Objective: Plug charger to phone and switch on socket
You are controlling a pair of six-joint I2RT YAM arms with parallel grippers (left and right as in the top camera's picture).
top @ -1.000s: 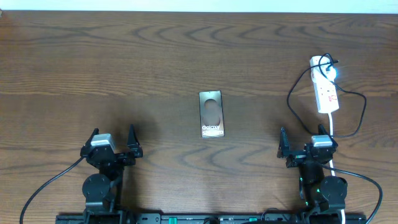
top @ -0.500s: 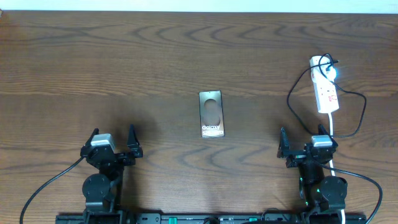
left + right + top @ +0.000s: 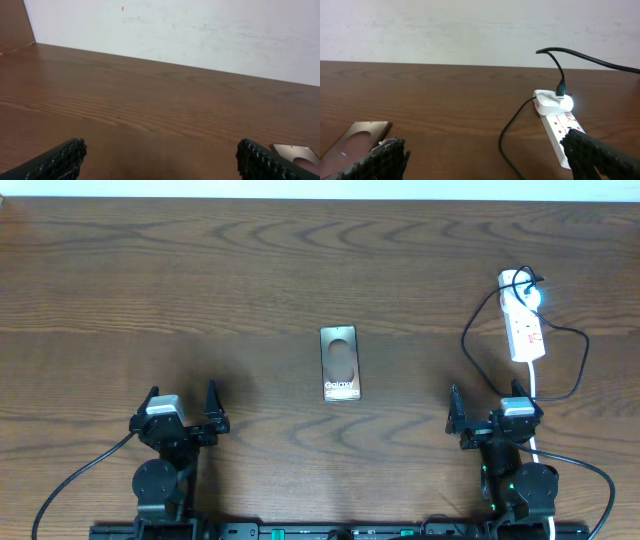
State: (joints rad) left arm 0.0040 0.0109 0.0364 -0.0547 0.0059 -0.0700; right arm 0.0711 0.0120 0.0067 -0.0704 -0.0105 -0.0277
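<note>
Overhead: phone point(image 3: 339, 363) lies flat mid-table point(image 3: 200, 280), white "Galaxy" legible. Wrist cams catch only part of it, no lettering. R-wrist cam shows side-on the charger point(image 3: 552, 102) plug head seated in far end of socket point(image 3: 559, 127); red print too small to read. Left gripper point(image 3: 182, 395) and right gripper point(image 3: 487, 394): both sets of jaws spread wide, gripping nothing, near front edge.

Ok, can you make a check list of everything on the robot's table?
Surface: dark brown wooden table, wood grain showing.
Job's things: small dark-grey flat phone mid-table; narrow white power strip far right, white plug head in it.
Clutter: nothing seen.
Grippers: left tool and right tool open, empty.
Cables: thin black charger cable loops beside strip, not reaching phone; thick white cord runs down past right tool.
Surroundings: white wall.
</note>
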